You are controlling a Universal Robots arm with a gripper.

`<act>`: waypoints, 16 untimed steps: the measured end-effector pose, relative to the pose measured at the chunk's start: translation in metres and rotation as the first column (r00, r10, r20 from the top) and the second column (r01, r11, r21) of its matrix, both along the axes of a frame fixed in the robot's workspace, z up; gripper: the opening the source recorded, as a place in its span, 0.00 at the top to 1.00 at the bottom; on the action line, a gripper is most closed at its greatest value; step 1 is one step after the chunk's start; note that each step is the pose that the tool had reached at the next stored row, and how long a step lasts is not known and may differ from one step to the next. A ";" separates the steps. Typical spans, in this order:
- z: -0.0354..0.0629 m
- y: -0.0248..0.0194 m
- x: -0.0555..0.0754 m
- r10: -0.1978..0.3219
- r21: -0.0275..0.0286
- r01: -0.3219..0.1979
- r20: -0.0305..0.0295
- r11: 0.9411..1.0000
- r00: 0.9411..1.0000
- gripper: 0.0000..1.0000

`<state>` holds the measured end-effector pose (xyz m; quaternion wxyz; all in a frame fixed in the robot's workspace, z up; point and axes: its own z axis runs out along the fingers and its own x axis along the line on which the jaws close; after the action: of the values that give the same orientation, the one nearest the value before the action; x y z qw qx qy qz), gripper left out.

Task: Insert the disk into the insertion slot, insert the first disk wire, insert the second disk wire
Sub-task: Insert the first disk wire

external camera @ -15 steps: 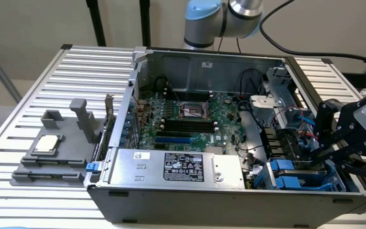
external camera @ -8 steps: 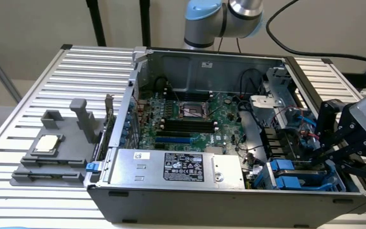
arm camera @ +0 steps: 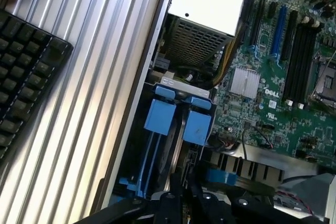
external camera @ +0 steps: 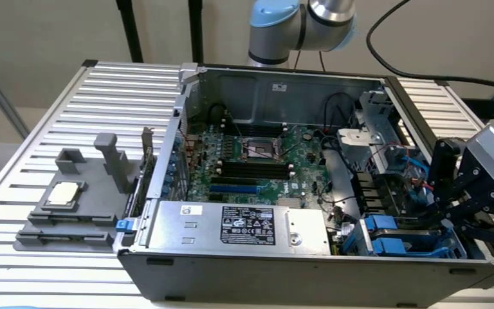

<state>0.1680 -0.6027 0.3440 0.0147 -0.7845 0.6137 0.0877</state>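
The gripper [external camera: 446, 219] hangs at the right edge of the exterior view, fingers pressed together. It is just above the drive cage [external camera: 401, 241] in the case's lower right corner — blue tabs [arm camera: 160, 115] stand in it. The motherboard [arm camera: 273, 77] reads "DELL" — the power supply's [external camera: 238, 225] black label is too small to read.

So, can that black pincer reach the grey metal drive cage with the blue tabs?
Probably yes. The black pincer hangs right at the grey sheet-metal drive cage with blue tabs, the dark computer case lies open, and nothing seems to stand between them.
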 end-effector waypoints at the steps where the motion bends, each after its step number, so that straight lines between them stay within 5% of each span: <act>1: -0.0005 0.0000 0.000 -0.009 -0.004 0.009 0.000 1.000 1.000 0.83; 4: -0.0019 0.0000 0.000 -0.030 -0.011 0.030 -0.005 0.999 1.000 0.83; 8: -0.0032 0.0015 -0.001 -0.041 -0.017 0.040 -0.024 0.999 0.999 0.83; 16: -0.0045 0.0048 -0.001 -0.079 -0.017 0.079 -0.026 0.997 0.997 0.83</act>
<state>0.1673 -0.5979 0.3395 0.0037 -0.7586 0.6450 0.0926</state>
